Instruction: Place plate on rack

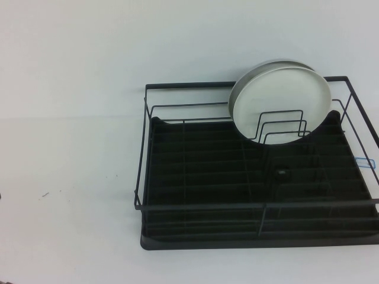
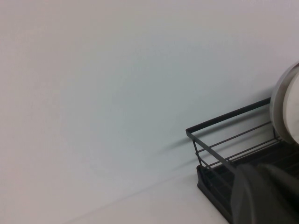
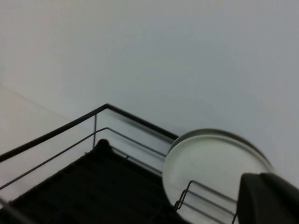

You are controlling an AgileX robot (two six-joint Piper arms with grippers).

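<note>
The white plate (image 1: 279, 97) stands on edge in the far right part of the black wire rack (image 1: 195, 207), leaning among the upright divider loops (image 1: 283, 127). A second, greyer rim (image 1: 260, 68) shows right behind it. The plate also shows in the right wrist view (image 3: 210, 168) and at the edge of the left wrist view (image 2: 288, 109). Neither arm shows in the high view. Only a dark blurred part of my left gripper (image 2: 261, 196) shows, near the rack's corner (image 2: 189, 132). A dark part of my right gripper (image 3: 271, 200) shows in front of the plate. Nothing is seen held.
The rack's ribbed black drip tray (image 1: 201, 171) holds a small black piece (image 1: 282, 173). A small blue loop (image 1: 365, 161) hangs at the rack's right side. White tabletop (image 1: 71, 148) lies to the left of the rack, and a white wall beyond it.
</note>
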